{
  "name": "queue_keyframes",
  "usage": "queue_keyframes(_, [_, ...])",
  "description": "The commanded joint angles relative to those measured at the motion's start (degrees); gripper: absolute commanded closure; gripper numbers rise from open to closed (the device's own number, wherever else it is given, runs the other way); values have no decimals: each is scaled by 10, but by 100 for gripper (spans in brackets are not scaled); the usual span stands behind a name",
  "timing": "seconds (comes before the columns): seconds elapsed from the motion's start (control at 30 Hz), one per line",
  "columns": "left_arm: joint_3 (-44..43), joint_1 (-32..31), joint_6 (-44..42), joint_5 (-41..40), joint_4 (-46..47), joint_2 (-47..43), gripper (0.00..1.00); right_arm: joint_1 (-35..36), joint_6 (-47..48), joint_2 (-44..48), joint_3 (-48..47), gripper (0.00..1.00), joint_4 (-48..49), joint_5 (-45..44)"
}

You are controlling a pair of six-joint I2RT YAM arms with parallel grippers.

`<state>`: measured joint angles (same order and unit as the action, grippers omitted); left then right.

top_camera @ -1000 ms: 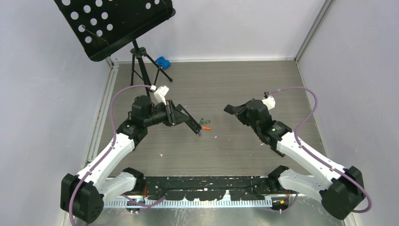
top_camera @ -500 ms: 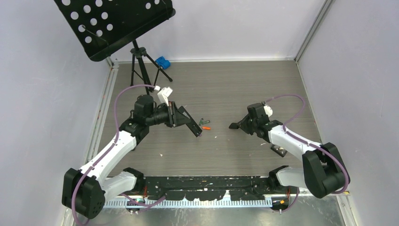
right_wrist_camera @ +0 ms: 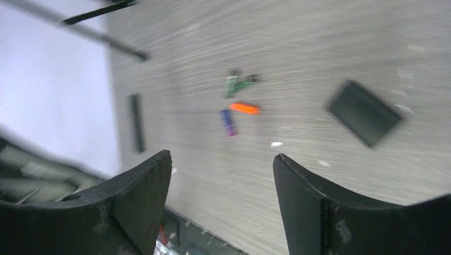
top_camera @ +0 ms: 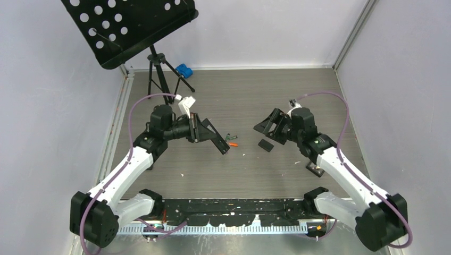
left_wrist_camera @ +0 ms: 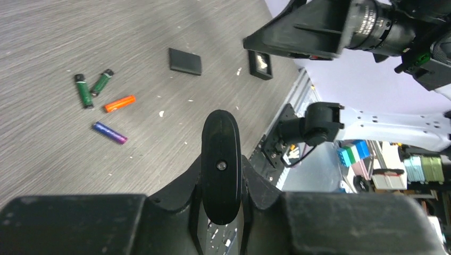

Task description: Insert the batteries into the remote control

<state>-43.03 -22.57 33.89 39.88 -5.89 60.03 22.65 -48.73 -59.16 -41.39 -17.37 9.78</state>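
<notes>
My left gripper point(top_camera: 206, 133) is shut on the black remote control point(left_wrist_camera: 220, 159), which points forward and down over the table. The remote's tip point(top_camera: 223, 149) hangs just left of the batteries point(top_camera: 232, 140). They lie loose on the table: two dark green point(left_wrist_camera: 83, 91) point(left_wrist_camera: 101, 82), one orange point(left_wrist_camera: 119, 103), one purple point(left_wrist_camera: 109, 133). My right gripper point(top_camera: 268, 124) stands open and empty above the small flat black cover point(top_camera: 266, 144), which lies on the table. The right wrist view is blurred but shows the orange battery point(right_wrist_camera: 244, 108) and the cover point(right_wrist_camera: 364, 112).
A small black framed piece point(top_camera: 315, 169) lies near the right arm. A perforated music stand point(top_camera: 133, 26) on a tripod point(top_camera: 159, 74) stands at the back left, with a blue object point(top_camera: 184, 69) by the back wall.
My right gripper dipped to the table, opened, let go of the black cover and rose again. The left gripper with the remote barely moved.
</notes>
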Motion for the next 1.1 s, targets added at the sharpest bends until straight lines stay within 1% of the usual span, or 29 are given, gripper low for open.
queue_keyframes(0.0, [-23,-4,5,106,60,-22,100,43,57,58,-9,21,159,204])
queue_keyframes(0.07, [-4,-12,36,139,126,-26,100,69,73,58,-20,20,184,229])
queue_keyframes(0.13, [3,-16,55,163,160,-27,100,95,94,48,-35,20,191,250])
queue_keyframes(0.3, [-2,-26,81,216,207,-24,100,152,151,16,-69,19,178,294])
queue_keyframes(0.4, [-6,-29,99,241,237,-25,100,170,169,-4,-84,19,177,336])
queue_keyframes(0.53, [-14,-30,114,253,259,-32,100,180,190,-9,-93,20,159,357])
queue_keyframes(0.63, [-24,-30,119,250,259,-32,100,186,192,-20,-106,31,155,372])
queue_keyframes(0.7, [-31,-30,122,243,259,-31,100,192,189,-25,-110,42,158,371])
queue_keyframes(0.77, [-40,-30,129,232,259,-29,100,196,170,-31,-111,51,170,358])
queue_keyframes(0.83, [-48,-30,142,220,266,-26,100,197,134,-39,-111,59,212,350])
queue_keyframes(1.0, [-49,-30,188,194,318,-25,98,198,69,-52,-102,67,299,345])
queue_keyframes(1.03, [-50,-30,195,188,323,-24,96,197,66,-55,-102,70,310,346])
queue_keyframes(1.07, [-50,-30,203,183,329,-22,92,198,62,-57,-104,74,315,347])
